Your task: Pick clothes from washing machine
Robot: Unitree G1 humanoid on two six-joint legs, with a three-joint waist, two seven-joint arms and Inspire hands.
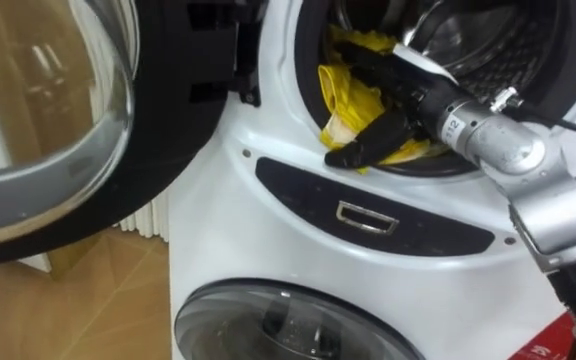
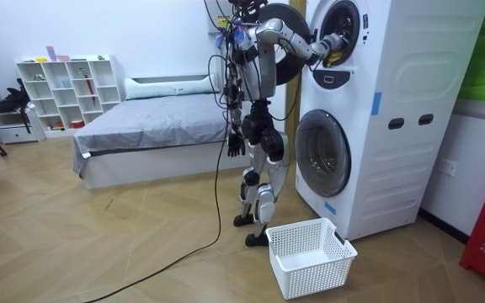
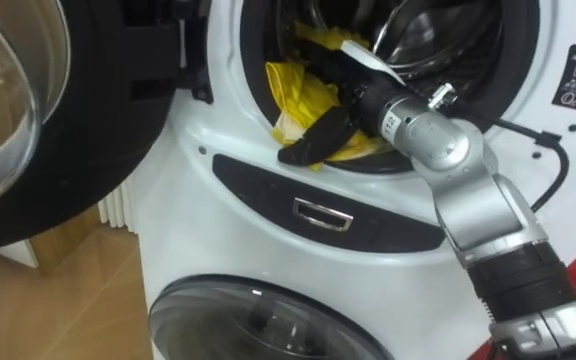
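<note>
- Bedroom with a wooden floor [image 2: 99, 244], a grey bed [image 2: 141, 126] and a white shelf unit [image 2: 66, 88]; the robot stands upright facing two stacked washing machines [image 2: 394, 84].
- Upper machine's round door [image 1: 58, 130] is swung open to the robot's left.
- Right hand [image 1: 400, 88] reaches into the upper drum [image 1: 498, 45], fingers above and thumb below a yellow cloth [image 1: 348, 95], still open.
- Yellow cloth lies bunched at the drum's mouth, spilling over its lower rim.
- Left hand [image 2: 234, 145] hangs at the robot's side; it is open.
- White basket [image 2: 310, 252] sits on the floor before the lower machine, just beside the robot's feet.
</note>
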